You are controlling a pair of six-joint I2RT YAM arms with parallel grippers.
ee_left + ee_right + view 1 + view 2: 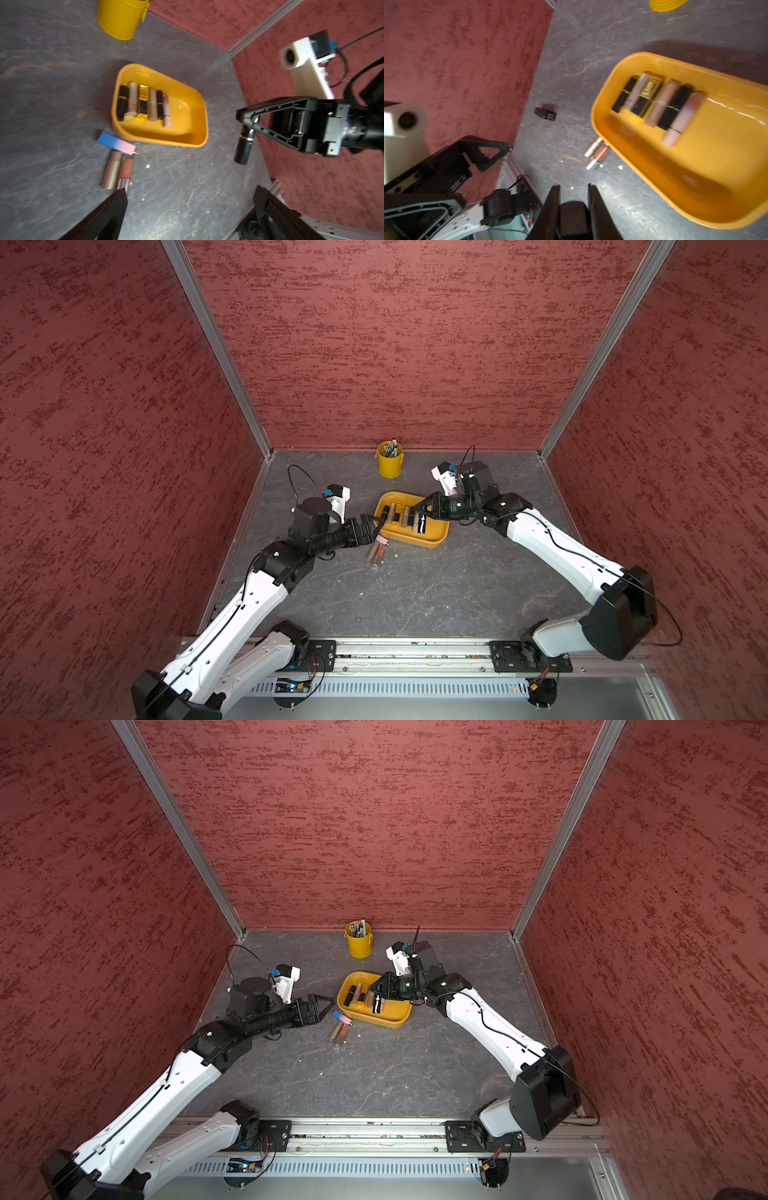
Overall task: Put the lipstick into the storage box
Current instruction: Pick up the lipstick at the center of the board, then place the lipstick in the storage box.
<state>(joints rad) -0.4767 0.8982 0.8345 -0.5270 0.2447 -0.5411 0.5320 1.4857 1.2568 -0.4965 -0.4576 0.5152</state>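
1. You work on a grey, veined table [415,593], boxed in by red textured walls [395,344] on three sides.
2. The storage box [187,124] sits mid-table with a row of tubes [143,104] inside.
3. Your right gripper [573,187] pinches the black lipstick [243,147] by one end; in both top views it shows over the box.
4. Its long axis crosses the fingers, and the free end points down, slightly tilted.
5. Your left gripper [190,189] stands spread wide beside the box.
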